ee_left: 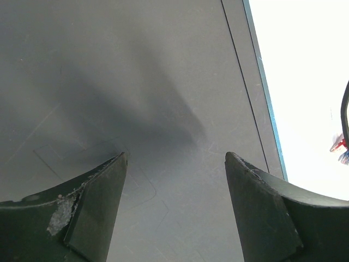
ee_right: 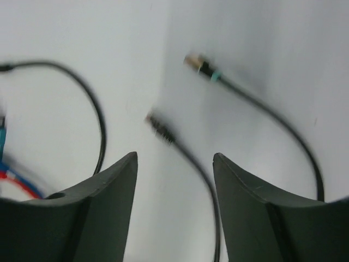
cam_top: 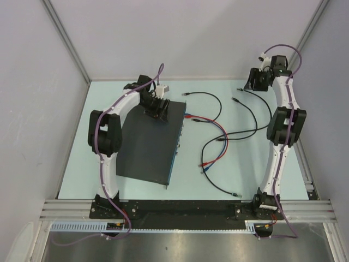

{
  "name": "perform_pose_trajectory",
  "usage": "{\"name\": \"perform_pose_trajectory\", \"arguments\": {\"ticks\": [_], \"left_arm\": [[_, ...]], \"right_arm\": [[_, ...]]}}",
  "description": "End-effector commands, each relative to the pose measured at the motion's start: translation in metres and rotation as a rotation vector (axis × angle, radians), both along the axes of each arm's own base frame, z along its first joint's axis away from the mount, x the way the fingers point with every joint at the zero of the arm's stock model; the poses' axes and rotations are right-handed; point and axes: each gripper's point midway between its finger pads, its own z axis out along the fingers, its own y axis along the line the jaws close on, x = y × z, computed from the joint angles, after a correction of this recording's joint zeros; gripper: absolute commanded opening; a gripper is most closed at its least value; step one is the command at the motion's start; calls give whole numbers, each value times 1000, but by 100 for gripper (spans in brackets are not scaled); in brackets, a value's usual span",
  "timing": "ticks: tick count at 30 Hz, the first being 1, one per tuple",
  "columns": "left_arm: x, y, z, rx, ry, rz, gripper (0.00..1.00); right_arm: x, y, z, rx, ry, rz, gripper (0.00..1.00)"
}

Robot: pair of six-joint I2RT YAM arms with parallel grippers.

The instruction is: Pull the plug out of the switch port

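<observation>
Two arms: bolted side by side at the near edge of a pale green table (cam_top: 245, 169); the left one curves in over the switch, the right one stretches up towards the far right corner.
Switch (cam_top: 147, 144): a large flat black box lying on the left half of the table, turned a little askew.
Socket face (cam_top: 175, 150): the switch's thin blue-grey long side, looking right towards the loose cables.
Left gripper (cam_top: 155, 106): hangs over the far end of the switch's black top, near the edge above the socket face.
Left fingers (ee_left: 98, 185): spread wide and released, with only the bare black lid showing between them; whether the tips touch the lid cannot be told.
Right gripper (cam_top: 253, 82): at the far right of the table, well apart from the switch.
Right fingers (ee_right: 109, 185): parted and grasping nothing; the wrist view is blurred.
Thin black cable (ee_right: 191, 164): lies on the table under the gap between the right fingers, ending in a dark plug (ee_right: 158, 126).
Teal-banded plug (ee_right: 200, 66): lies free on the table beyond the right fingers, on its own black lead.
Black cables (cam_top: 215, 103): several, looping loosely over the middle and right of the table.
Red cable (cam_top: 199, 120): one end sits just beside the far end of the socket face; whether it is seated in a socket cannot be told. It then winds nearer across the table.
Blue cable end (cam_top: 205, 170): just beside the red cable's near end, right of the switch.
</observation>
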Motion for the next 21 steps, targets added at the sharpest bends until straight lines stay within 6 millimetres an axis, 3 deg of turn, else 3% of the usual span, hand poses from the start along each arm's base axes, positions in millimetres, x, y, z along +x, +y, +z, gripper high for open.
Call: {"name": "perform_pose_trajectory", "arguments": {"ticks": [1,2,3,8,9,14,21], "left_arm": [[-7,2,-22,22,54,4,80],[-7,1,-22,16,57,8,80],[-6,0,-21,10,54,9,80],[-7,-3,-26,-8,72,12,80],[-8,-3,-28,-6,74,12,80],[-10,-2,-30,-14,85,13,79],[-12,0,-34,1,95,19,79]], "right_arm": [[-69,6,40,-105,74,-25,58],[-83,4,36,-137,109,-47,57],[-113,8,20,-143,190,-62,56],[-191,54,-12,-12,404,-67,54],[-211,60,-27,16,473,-77,52],[-248,84,-32,149,606,-110,51],[-259,88,-46,171,686,-124,51]]}}
